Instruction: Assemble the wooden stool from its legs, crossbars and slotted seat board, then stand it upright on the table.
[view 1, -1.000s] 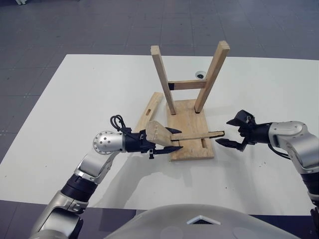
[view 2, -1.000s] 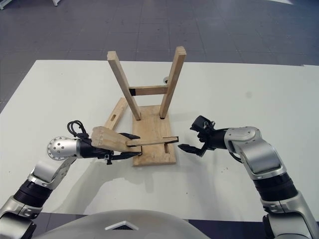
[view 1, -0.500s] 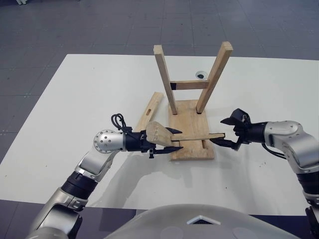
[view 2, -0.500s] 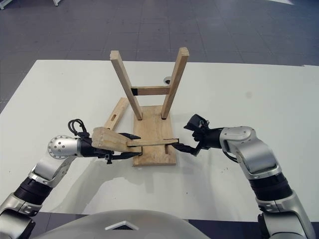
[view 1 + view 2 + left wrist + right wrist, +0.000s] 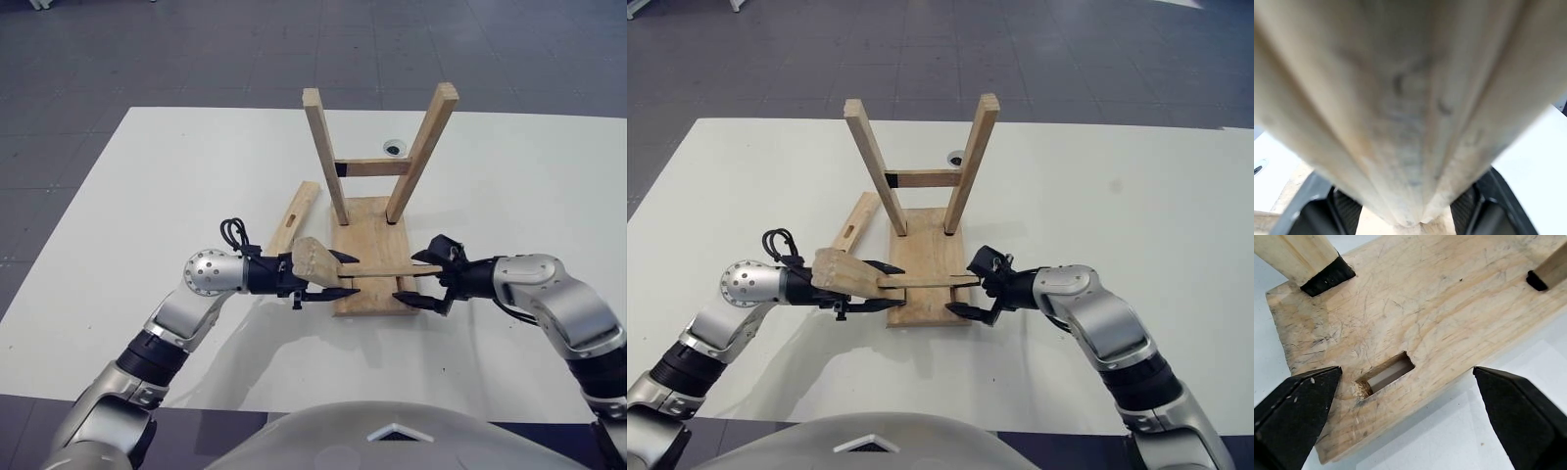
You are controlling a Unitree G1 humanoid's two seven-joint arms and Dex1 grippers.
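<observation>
My left gripper (image 5: pixel 338 277) clamps a stool leg (image 5: pixel 387 268) upright at the near-left corner of the seat board (image 5: pixel 367 230), flat on the table (image 5: pixel 176 196), apparently to keep it standing in the near-left slot. My right gripper (image 5: pixel 409 281), wide open, straddles the board's near-right edge, probably to steady it.

**Board at centre, parts around it**

The seat board (image 5: pixel 367 235) lies flat mid-worktop (image 5: pixel 176 196). On its far end stand a left leg (image 5: pixel 322 157) and a right leg (image 5: pixel 422 152), with the crossbar (image 5: pixel 372 167) between them. A loose leg (image 5: pixel 294 217) lies just left of the board. The held leg (image 5: pixel 382 268), in the left hand (image 5: pixel 348 276), stands upright, its crossbar stretching over the board's near end. The right hand (image 5: pixel 416 279) sits at its near right corner.
</observation>
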